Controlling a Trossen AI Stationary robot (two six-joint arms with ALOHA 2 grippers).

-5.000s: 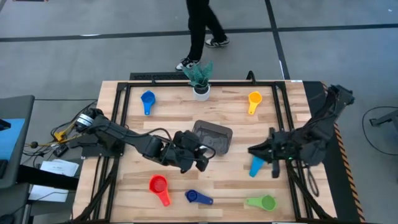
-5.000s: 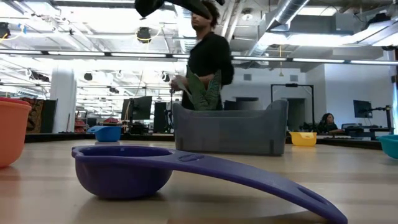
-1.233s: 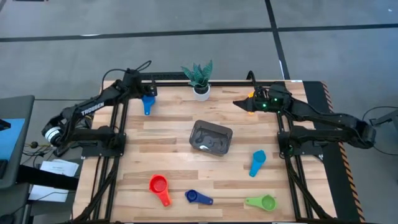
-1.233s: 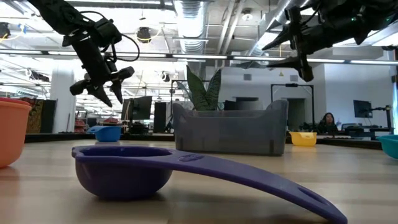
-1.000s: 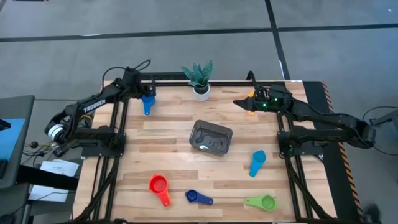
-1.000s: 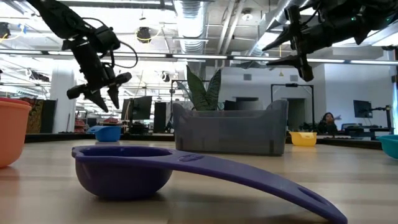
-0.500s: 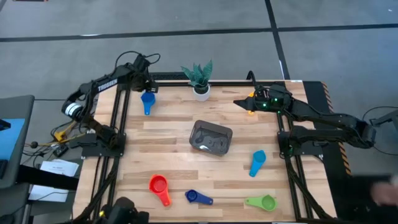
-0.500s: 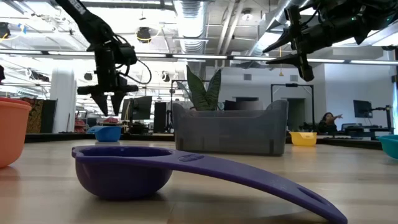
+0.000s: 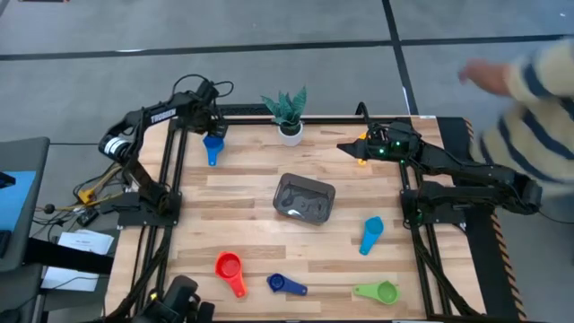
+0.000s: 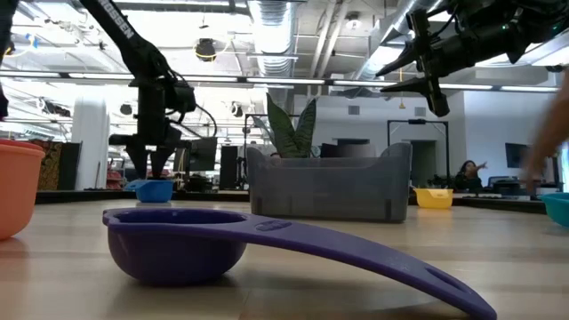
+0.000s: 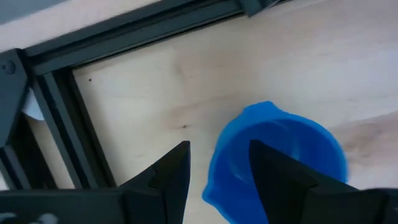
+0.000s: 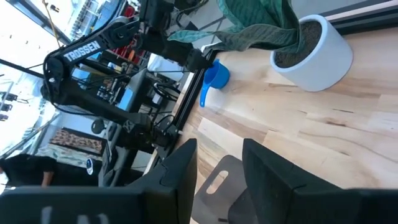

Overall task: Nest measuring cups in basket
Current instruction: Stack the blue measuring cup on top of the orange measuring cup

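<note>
The left gripper hangs over the blue cup near the table's far left corner, fingers parted with the cup's rim between them, nothing gripped. The right gripper is raised near the yellow cup at the far right, fingers apart and empty. The basket sits mid-table, with the other cups spread along the near side.
</note>
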